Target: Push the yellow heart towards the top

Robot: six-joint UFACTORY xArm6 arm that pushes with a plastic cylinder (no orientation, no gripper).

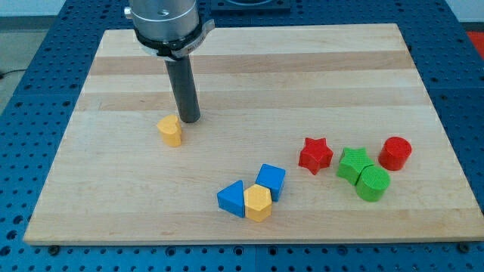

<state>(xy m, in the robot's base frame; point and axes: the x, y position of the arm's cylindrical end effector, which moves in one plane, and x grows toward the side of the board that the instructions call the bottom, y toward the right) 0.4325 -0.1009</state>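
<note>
My tip (188, 119) – a plain rod holding nothing – stands just right of the yellow heart (171, 131), perhaps touching it.

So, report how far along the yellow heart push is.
Done: my tip has reached the small yellow heart block, standing just at its upper right. In hand: nothing shows it pushing upward from there. Left: get below the heart and drive it up the wooden board.

No legible text, labels or numbers.
</note>
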